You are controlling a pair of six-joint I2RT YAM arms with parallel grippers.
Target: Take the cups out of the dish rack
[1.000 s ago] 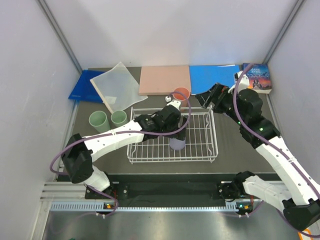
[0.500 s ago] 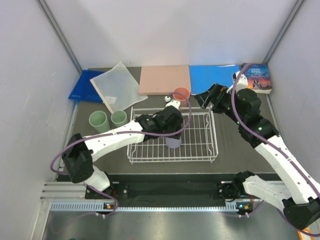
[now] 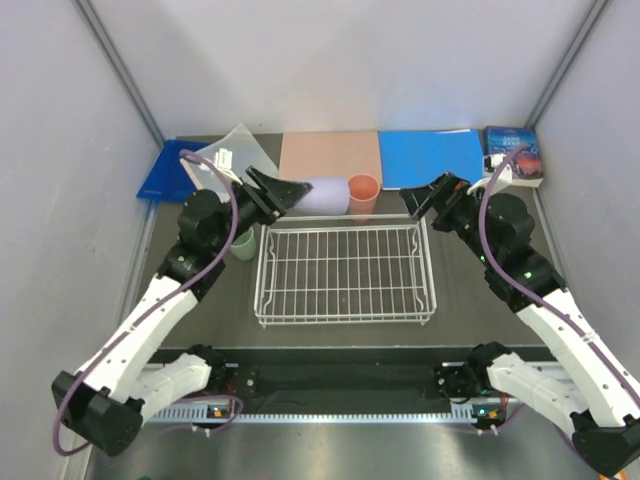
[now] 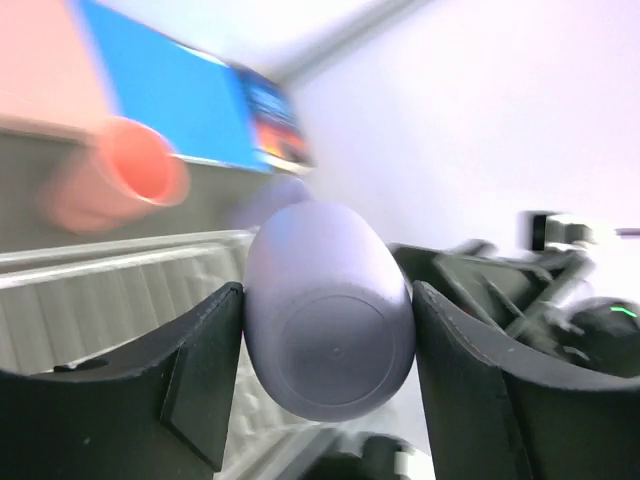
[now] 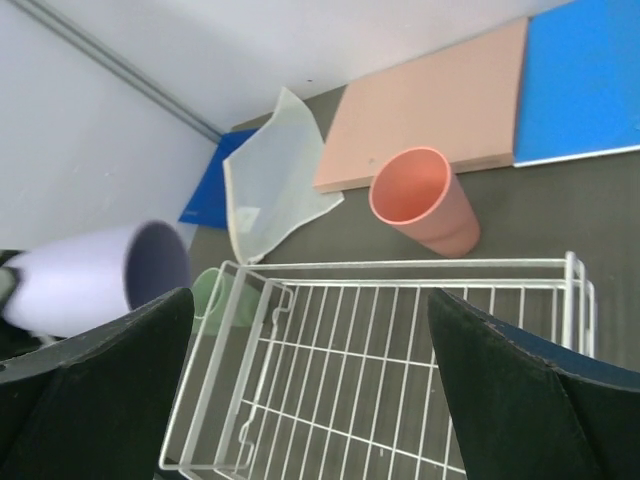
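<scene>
The purple cup (image 3: pixel 325 194) is in the air, lying on its side above the far left corner of the rack (image 3: pixel 345 321), with its mouth toward the right. The left claw (image 3: pixel 298 191) is clamped on it. In the wrist view one finger (image 4: pixel 200 380) presses on each side of the body near the bottom. I judge that this grip across the width keeps a smooth tapered cup from slipping out.

The rack shows only bare wire, so this appears to be the last cup to unload. The pink cup (image 3: pixel 363 196) stands upright on the table just behind the rack's far edge. A green cup (image 3: pixel 240 245) shows beside the rack's left corner, half hidden by the left arm. I suppose the purple one should go near them.

The right claw (image 3: pixel 422 196) hangs near the rack's far right corner with its fingers apart and nothing between them, probably ready to take the purple cup from the left claw.
</scene>
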